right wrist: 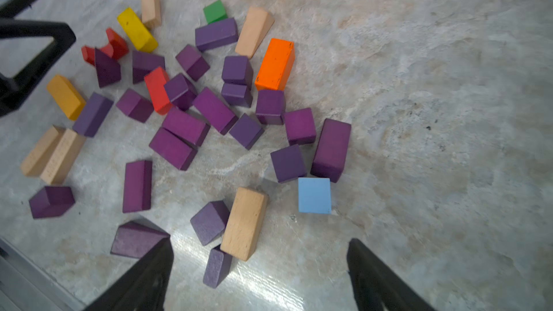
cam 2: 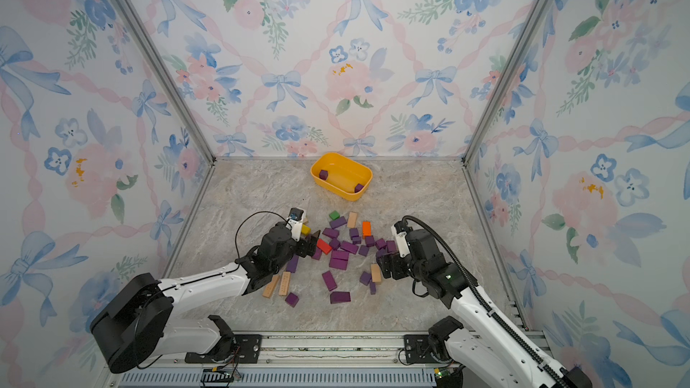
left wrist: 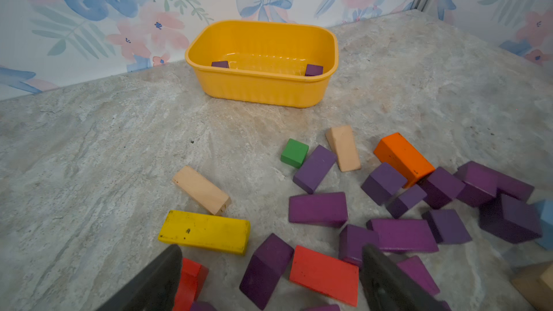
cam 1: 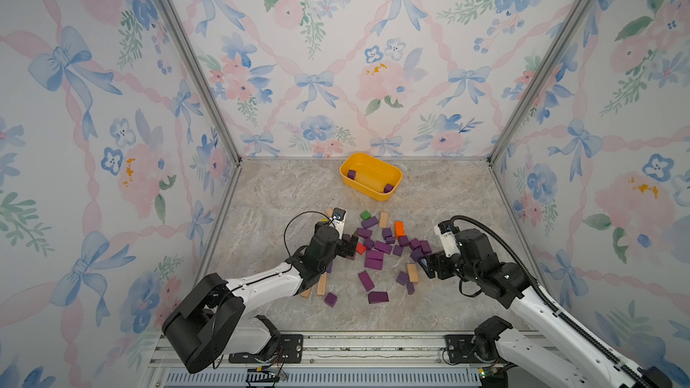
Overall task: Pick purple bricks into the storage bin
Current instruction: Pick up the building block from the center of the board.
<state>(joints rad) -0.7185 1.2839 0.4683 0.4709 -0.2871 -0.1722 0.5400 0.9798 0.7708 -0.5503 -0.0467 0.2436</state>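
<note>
My left claw (left wrist: 272, 249) and right claw (right wrist: 260, 242) are hanging wide open and empty over the purple bricks (right wrist: 214, 110) littering the surface (left wrist: 89, 160), well apart from the storage bin (left wrist: 263, 88). The left claw is hovering above a purple wedge (left wrist: 263, 270) just beside a red block (left wrist: 324, 273), with neither between its fingers yet.

Floral wallpaper (cam 1: 336, 50) with blue bows covers the left, far and right walls. Aluminium posts (cam 1: 189, 57) mark the far corners. The floor (cam 1: 448, 199) is grey-beige marbled stone.

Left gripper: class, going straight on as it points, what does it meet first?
Probably the purple brick below the open jaws of the left gripper, beside a red block; depth is unclear.
</note>
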